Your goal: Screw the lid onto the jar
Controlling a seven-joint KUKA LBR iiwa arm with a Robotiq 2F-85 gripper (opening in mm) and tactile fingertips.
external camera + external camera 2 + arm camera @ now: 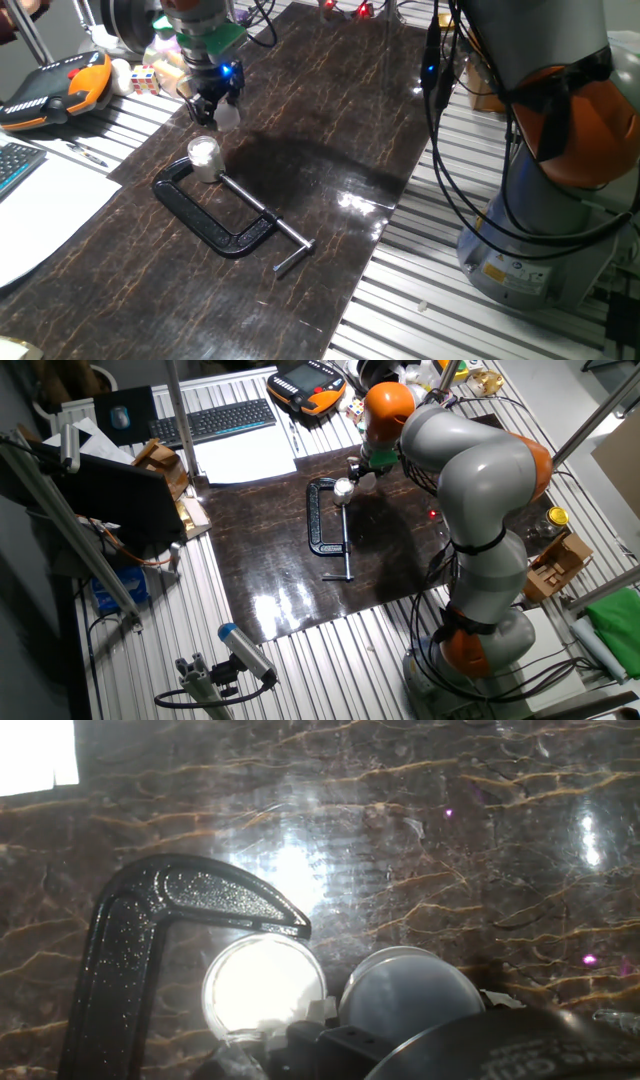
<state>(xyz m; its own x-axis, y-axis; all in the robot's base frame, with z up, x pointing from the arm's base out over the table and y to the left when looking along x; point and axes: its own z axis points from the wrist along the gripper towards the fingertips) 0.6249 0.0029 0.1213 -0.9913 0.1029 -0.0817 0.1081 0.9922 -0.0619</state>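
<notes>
i have the tool (212,108) hanging just above and slightly behind the jar (204,157), and it looks clamped on the lid (229,113), a pale disc showing at the fingertips. in the hand view the lid (412,990) sits beside the jar's open mouth (264,985), not yet over it, so i judge the step in hand to be lining the two up before any turning.

the jar stands upright on the counter (330,130), held in the throat of the black c-clamp (215,215), whose cast jaw (180,895) curves close round the rim. to do this well i would slide the lid sideways until the two circles overlap, keep it level, lower until it seats flat, and only then rotate; a tilted start would likely cross the thread. the clamp arm is near the jar's rim, so the fingers have little room on that side.

the counter is a dark, glossy marbled sheet that throws back strong glare, and this washes out the jar's edge in the hand view. round it are slatted aluminium rails, a keyboard (212,420) and papers (245,460), an orange teach pendant (50,92) and loose cables.
</notes>
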